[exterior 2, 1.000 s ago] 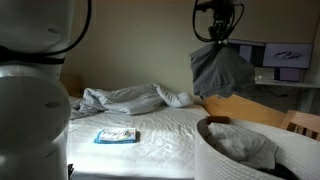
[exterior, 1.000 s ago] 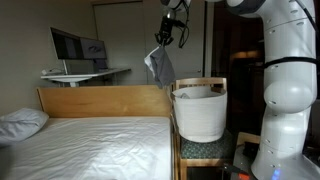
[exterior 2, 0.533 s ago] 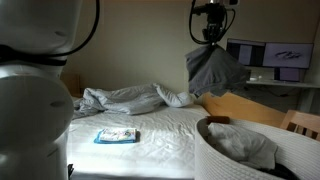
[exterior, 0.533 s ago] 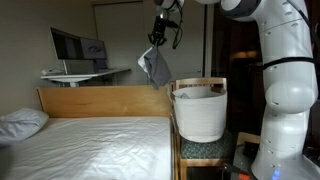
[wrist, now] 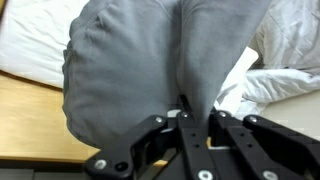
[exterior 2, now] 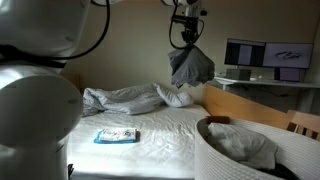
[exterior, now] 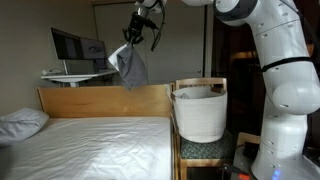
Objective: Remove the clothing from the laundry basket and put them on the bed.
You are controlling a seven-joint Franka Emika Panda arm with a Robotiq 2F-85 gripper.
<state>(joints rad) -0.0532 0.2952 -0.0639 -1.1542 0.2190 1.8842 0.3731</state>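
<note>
My gripper [exterior: 133, 38] is shut on a grey garment [exterior: 131, 66] and holds it high in the air above the wooden footboard of the bed [exterior: 100, 100]. The garment also hangs from the gripper [exterior 2: 187, 40] in an exterior view [exterior 2: 190, 66], and fills the wrist view [wrist: 150, 55] between the fingers [wrist: 188, 105]. The white laundry basket [exterior: 198, 112] stands on a chair beside the bed. It still holds grey clothing [exterior 2: 245, 143]. A pale duvet lies crumpled on the white bed [exterior 2: 150, 150].
One end of the duvet lies near the footboard of the bed. A small blue-and-white packet [exterior 2: 116, 135] lies on the sheet. A desk with a monitor [exterior: 78, 46] stands behind the bed. The robot's white body [exterior: 285, 100] stands next to the basket.
My gripper has carried the grey garment away from above the basket, sideways over the footboard toward the bed. The basket and the duvet on the bed have not moved.
</note>
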